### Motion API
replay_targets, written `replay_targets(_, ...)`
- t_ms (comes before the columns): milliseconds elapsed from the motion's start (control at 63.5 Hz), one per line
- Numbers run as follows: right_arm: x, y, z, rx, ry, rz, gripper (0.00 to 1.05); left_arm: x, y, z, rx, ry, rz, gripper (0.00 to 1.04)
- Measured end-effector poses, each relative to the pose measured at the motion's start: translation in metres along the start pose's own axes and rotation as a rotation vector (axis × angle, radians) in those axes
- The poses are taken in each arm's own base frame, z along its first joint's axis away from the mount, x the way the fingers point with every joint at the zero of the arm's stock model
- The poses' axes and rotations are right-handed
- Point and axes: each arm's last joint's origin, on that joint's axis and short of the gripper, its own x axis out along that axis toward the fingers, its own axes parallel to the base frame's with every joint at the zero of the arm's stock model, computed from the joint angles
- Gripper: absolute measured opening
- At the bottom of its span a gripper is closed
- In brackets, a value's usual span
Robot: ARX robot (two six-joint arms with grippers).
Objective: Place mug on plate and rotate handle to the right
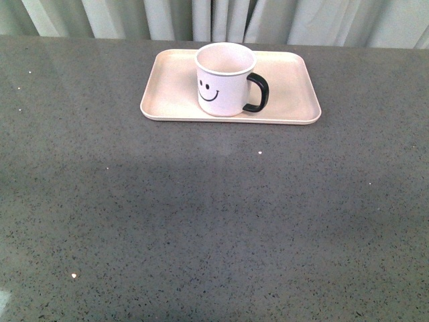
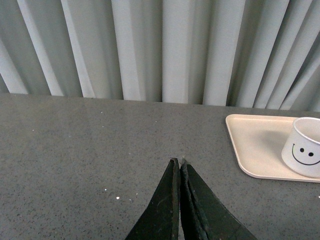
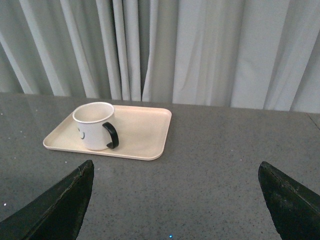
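Observation:
The white mug [image 1: 223, 79] with a black smiley face stands upright on the pale pink plate [image 1: 174, 87] at the far middle of the table. Its black handle [image 1: 259, 92] points to the right. Neither arm shows in the front view. The left wrist view shows the plate [image 2: 255, 142] and mug [image 2: 303, 147] far off to one side; my left gripper [image 2: 178, 161] is shut and empty over bare table. The right wrist view shows the mug [image 3: 92, 125], its handle [image 3: 111, 136] and the plate [image 3: 142, 132] ahead; my right gripper [image 3: 175, 172] is open and empty, well short of the plate.
The grey speckled table [image 1: 214, 228] runs from the plate to the near edge. Pale pleated curtains [image 1: 214, 17] hang behind the table's far edge.

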Motion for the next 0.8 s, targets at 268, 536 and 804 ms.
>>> replay_targets(268, 0.0, 0.0, 0.0, 0.0, 0.0, 0.0, 0.96, -0.013, 0.0, 0.003, 0.0, -0.01, 0.0, 0.01)
replay_targets(536, 0.0, 0.0, 0.0, 0.0, 0.0, 0.0, 0.96, -0.024, 0.0, 0.006, 0.0, -0.021, 0.0, 0.01)
replay_targets(804, 0.0, 0.0, 0.0, 0.0, 0.0, 0.0, 0.96, -0.033, 0.0, 0.007, 0.0, -0.024, 0.0, 0.01)
